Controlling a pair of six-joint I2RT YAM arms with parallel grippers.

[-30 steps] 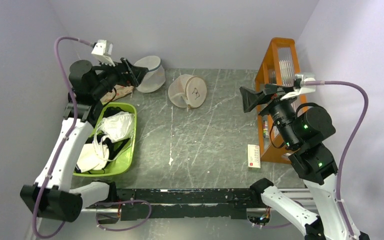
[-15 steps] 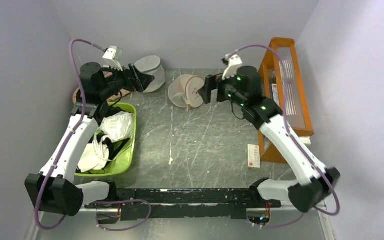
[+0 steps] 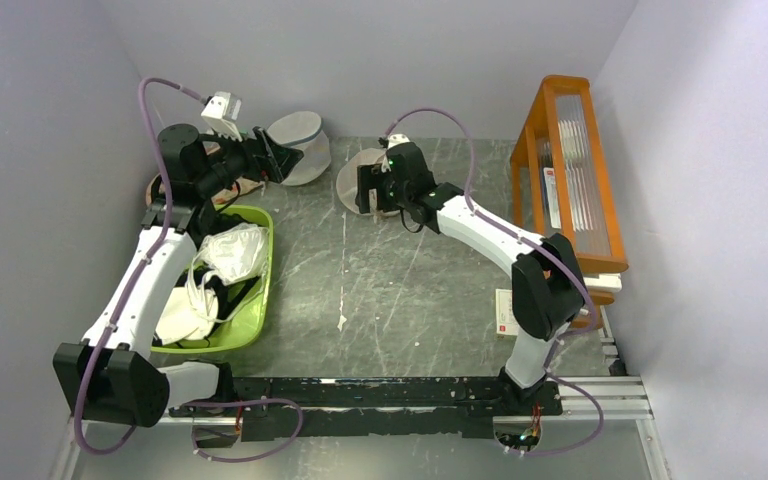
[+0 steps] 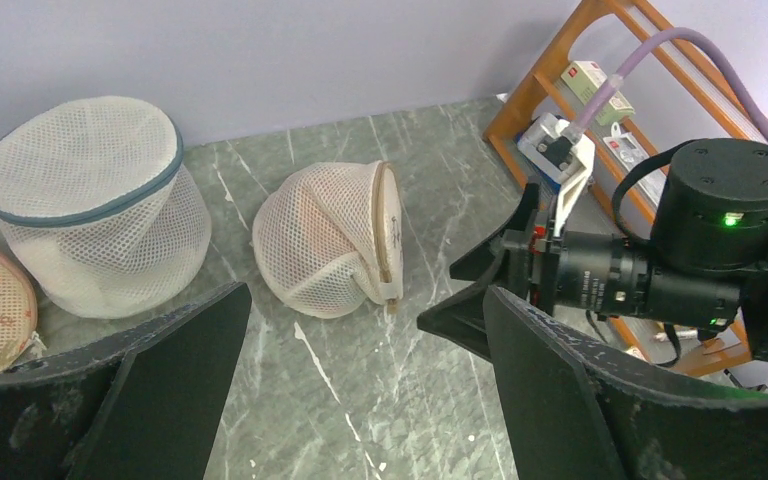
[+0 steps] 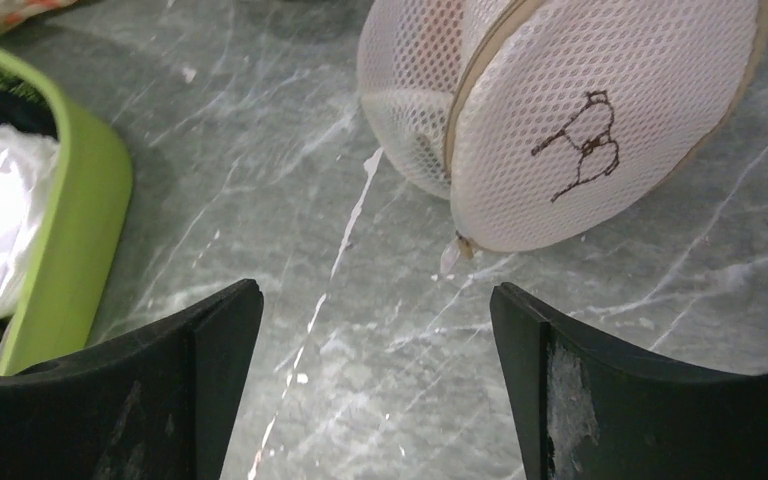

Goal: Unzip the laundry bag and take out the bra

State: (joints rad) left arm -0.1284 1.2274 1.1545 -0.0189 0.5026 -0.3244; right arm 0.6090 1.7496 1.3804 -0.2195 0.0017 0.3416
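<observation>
The laundry bag [image 4: 332, 238], a cream mesh dome with a tan zip rim, stands on edge on the worktop [image 4: 360, 400] just beside the mesh cylinder [image 4: 95, 205]. Only the right wrist view shows its black bra icon [image 5: 578, 142]; the left wrist view shows the domed back. Left gripper [image 4: 365, 295] and right gripper [image 5: 375, 300] are spread, empty.

Black bra icon [image 5: 577, 147] on laundry bag [image 5: 672, 80]

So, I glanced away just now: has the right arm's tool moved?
Yes. The right tool swung left, away from the orange wooden rack, and now sits at the round cream mesh laundry bag.
</observation>
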